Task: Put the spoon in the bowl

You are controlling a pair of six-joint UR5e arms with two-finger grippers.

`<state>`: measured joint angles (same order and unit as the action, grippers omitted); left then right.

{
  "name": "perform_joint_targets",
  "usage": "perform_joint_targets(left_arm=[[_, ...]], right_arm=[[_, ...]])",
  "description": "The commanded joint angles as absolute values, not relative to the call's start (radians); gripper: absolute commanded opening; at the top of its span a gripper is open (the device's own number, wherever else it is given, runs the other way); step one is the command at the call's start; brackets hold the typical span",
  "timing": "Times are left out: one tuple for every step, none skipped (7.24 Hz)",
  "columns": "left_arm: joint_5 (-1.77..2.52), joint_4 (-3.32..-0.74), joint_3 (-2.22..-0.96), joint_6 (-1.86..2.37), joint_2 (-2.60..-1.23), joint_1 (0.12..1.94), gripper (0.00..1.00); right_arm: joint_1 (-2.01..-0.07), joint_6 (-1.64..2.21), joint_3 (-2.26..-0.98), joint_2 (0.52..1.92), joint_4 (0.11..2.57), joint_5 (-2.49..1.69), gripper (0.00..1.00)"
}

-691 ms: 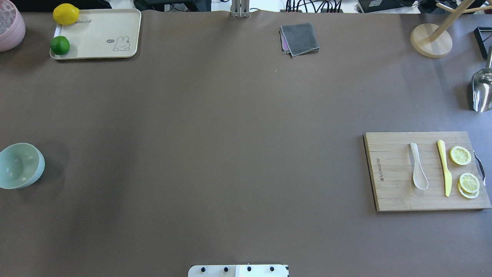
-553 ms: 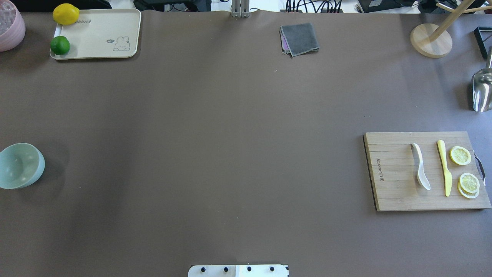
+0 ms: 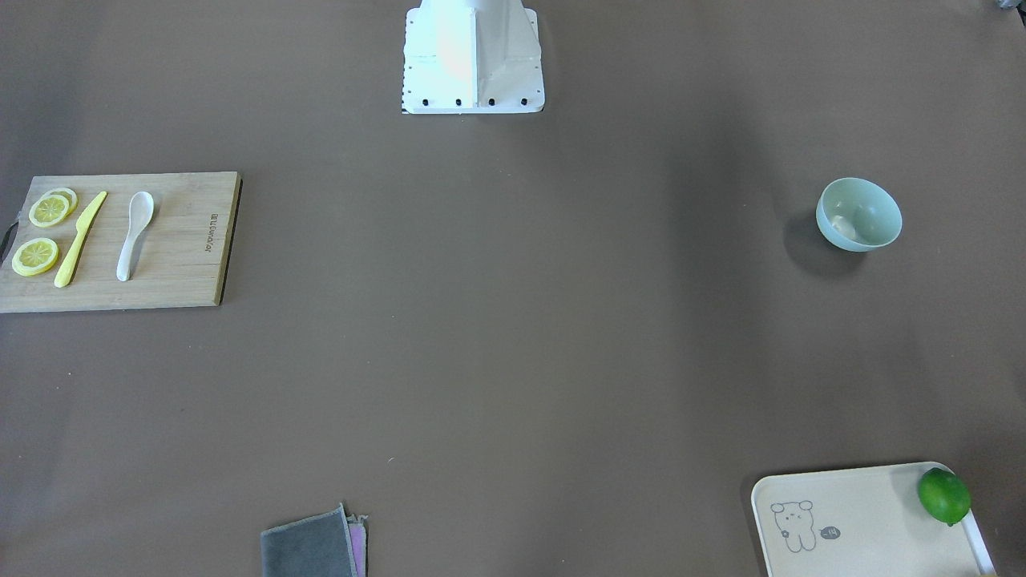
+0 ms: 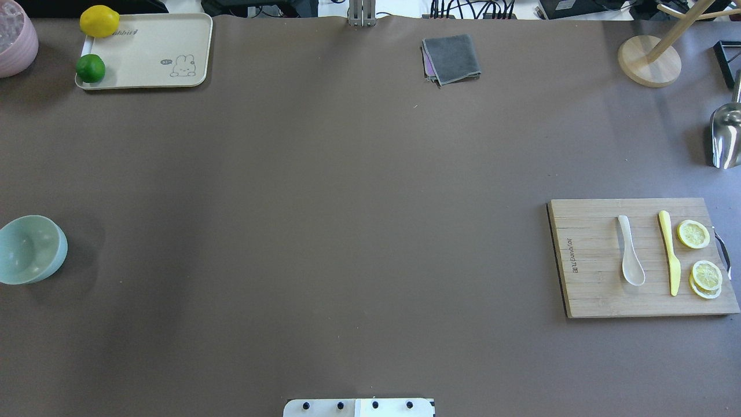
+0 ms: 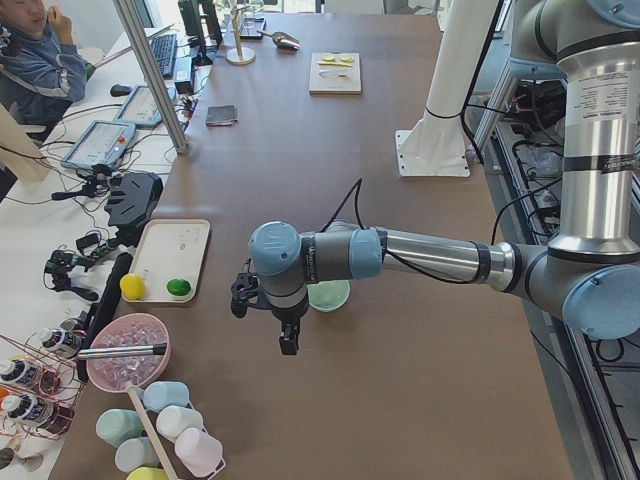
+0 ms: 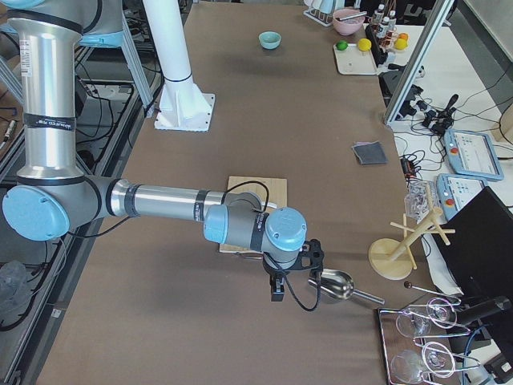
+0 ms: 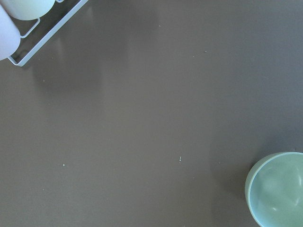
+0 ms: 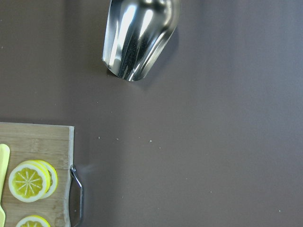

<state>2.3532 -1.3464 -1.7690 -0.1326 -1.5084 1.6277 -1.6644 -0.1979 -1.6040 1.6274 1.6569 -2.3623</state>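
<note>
The white spoon (image 4: 631, 260) lies flat on the wooden cutting board (image 4: 590, 295) at the table's right side, scoop toward the robot; it also shows in the front view (image 3: 135, 232). The mint-green bowl (image 4: 29, 249) stands upright at the far left edge, also in the front view (image 3: 859, 214) and the left wrist view (image 7: 279, 189). My left gripper (image 5: 287, 340) hangs over the table just beyond the bowl (image 5: 330, 295). My right gripper (image 6: 276, 289) hangs beyond the board, near a metal scoop. Both show only in side views, so I cannot tell if they are open.
A yellow knife (image 4: 668, 249) and lemon slices (image 4: 693, 234) share the board. A metal scoop (image 4: 726, 136) and wooden stand (image 4: 648, 61) are at the right; a grey cloth (image 4: 451, 58) at the back; a tray (image 4: 150, 46) with lemon and lime and a pink bowl (image 4: 14, 40) back left.
The spoon showed rolled onto its side 0.6 s ago and lies flat again now. Nothing else has moved.
</note>
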Motion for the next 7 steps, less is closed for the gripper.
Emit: perform_joint_targets(left_arm=[[2.353,-1.347,-1.773,-0.133,-1.508,1.628,0.98],[2.353,-1.347,-1.775,-0.133,-1.506,1.629,0.98],[2.356,-1.35,-1.776,-0.133,-1.506,1.628,0.98],[2.356,-1.359,-1.788,-0.132,-1.508,1.629,0.98],[2.355,-1.359,-1.793,-0.132,-1.506,1.629,0.98],[2.329,-1.359,-1.813,-0.132,-1.528,1.631,0.98],[2.332,-1.364,-1.857,-0.129,-1.51,1.634,0.98]], right_arm=[[-1.664,-0.198,-1.609,1.628,1.657,-2.364,1.0],[-1.664,-0.199,-1.609,1.626,1.657,-2.367,1.0],[-1.664,-0.202,-1.608,1.625,1.657,-2.384,1.0],[-1.664,-0.202,-1.609,1.629,1.657,-2.42,1.0],[-1.664,-0.199,-1.611,1.629,1.655,-2.425,1.0],[-1.664,-0.199,-1.617,1.629,1.655,-2.425,1.0],[-1.664,-0.199,-1.62,1.628,1.655,-2.425,1.0]])
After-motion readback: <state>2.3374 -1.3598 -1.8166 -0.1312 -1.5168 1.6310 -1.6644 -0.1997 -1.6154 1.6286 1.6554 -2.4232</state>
